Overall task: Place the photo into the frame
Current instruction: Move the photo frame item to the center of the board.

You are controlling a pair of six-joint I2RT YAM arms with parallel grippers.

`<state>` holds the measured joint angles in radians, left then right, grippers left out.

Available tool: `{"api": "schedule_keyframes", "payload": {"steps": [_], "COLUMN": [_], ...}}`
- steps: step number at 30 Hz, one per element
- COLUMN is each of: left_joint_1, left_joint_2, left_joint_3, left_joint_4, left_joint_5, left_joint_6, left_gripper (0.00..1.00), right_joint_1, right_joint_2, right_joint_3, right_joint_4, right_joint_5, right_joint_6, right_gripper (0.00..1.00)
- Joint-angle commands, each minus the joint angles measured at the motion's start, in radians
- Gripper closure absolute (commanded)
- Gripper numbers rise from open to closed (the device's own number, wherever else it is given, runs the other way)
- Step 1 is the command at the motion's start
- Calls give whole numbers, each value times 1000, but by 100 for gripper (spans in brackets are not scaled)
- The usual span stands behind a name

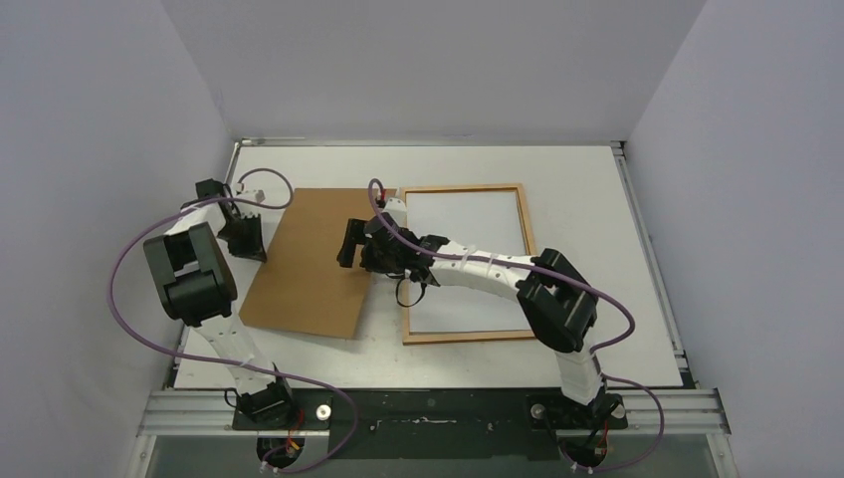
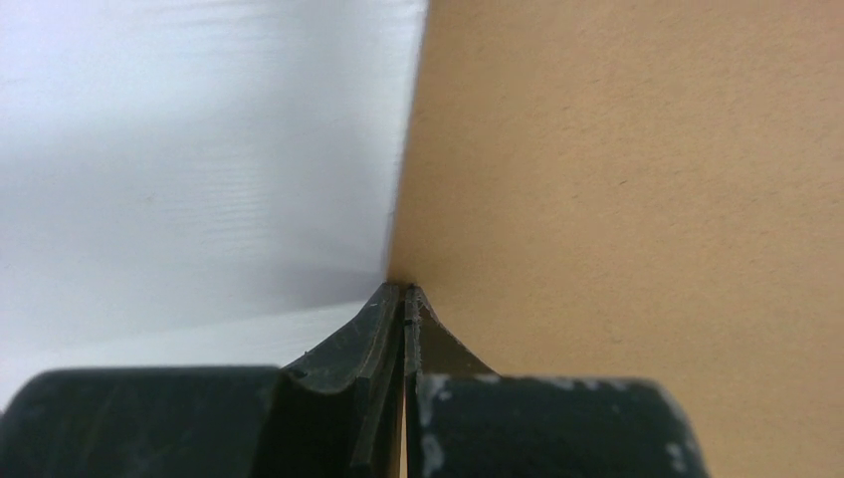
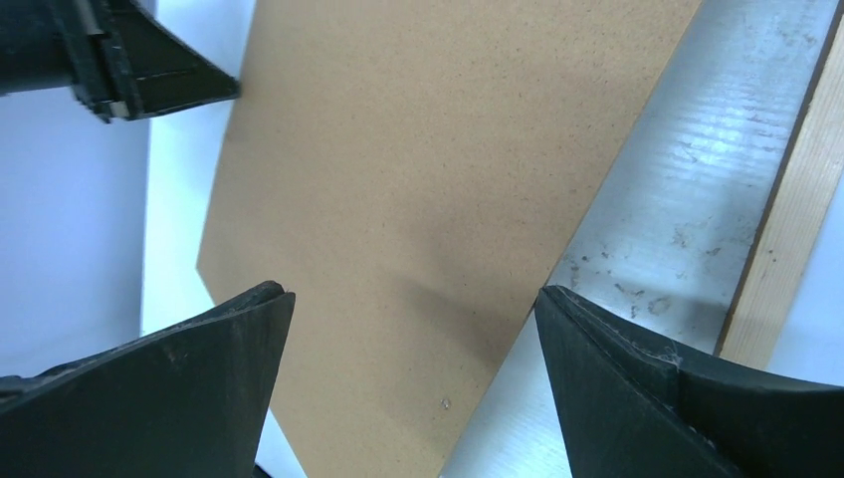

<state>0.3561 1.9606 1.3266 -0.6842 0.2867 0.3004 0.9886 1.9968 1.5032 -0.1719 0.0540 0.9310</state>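
Note:
The frame (image 1: 463,187), a thin light-tan wooden rectangle, lies flat right of the table's centre. A white sheet fills it, apparently the photo (image 1: 468,249) with its plain back up. Left of it lies the brown fibreboard backing sheet (image 1: 309,264), slightly askew. My left gripper (image 1: 244,239) is shut, its tips (image 2: 406,291) set against the sheet's left edge (image 2: 617,179). My right gripper (image 1: 350,244) hangs open above the sheet's right edge (image 3: 418,149), one finger over the board and one over the table beside the frame's rail (image 3: 786,219).
The white table (image 1: 597,199) is walled in by grey panels on three sides. A metal rail (image 1: 438,408) with both arm bases runs along the near edge. Purple cables loop off both arms.

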Motion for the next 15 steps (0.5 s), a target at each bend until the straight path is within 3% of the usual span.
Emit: {"api": "schedule_keyframes", "payload": {"steps": [1,15], "left_joint_1": [-120,-245], "left_joint_2": [98,128], "left_joint_3": [-60,-16], "left_joint_4": [-132,-153], "left_joint_5": [172,174], "left_joint_6": [-32,-54], "left_gripper": [100,100], "right_joint_1": [28,-32], "right_joint_2": [-110,-210], "right_joint_3": [-59,-232], "right_joint_4": [403,482], "right_joint_5": [-142,-122], "right_joint_6": [119,188], "right_gripper": [6,7]}}
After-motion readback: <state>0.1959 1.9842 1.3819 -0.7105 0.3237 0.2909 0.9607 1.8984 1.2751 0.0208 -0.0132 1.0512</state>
